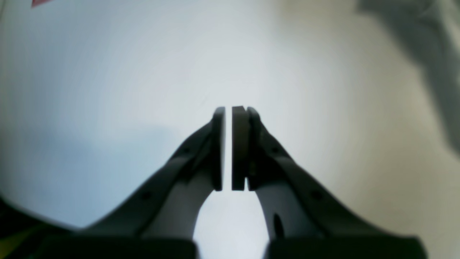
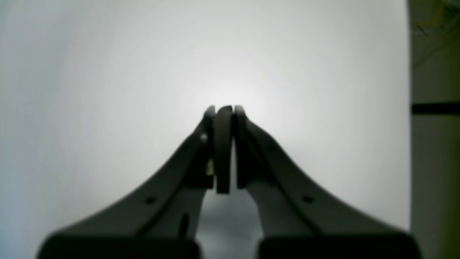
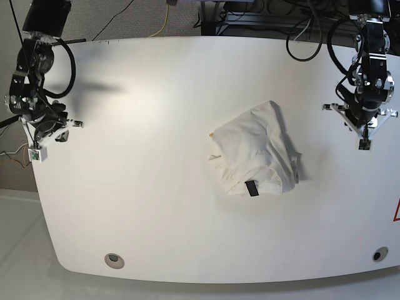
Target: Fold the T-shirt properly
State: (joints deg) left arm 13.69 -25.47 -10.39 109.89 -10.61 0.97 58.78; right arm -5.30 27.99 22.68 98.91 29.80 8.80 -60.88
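The white T-shirt [image 3: 256,150] lies folded into a small, rumpled packet right of the table's middle. Its small black tag [image 3: 251,189] shows at the front edge, and the print is mostly hidden in the folds. My left gripper [image 3: 364,142] hangs above the table right of the shirt, apart from it. In the left wrist view [image 1: 228,108] its pads stand a thin slit apart with nothing between them. A blurred grey shape [image 1: 424,43] at the top right may be the shirt. My right gripper [image 3: 39,149] is at the far left edge, shut and empty in its wrist view [image 2: 224,107].
The white table [image 3: 144,187] has round holes at the front left [image 3: 113,260] and front right [image 3: 375,254]. A red mark [image 3: 396,212] sits at its right edge. Cables lie behind the back edge [image 3: 300,25]. The table's edge [image 2: 409,144] shows beside the right gripper.
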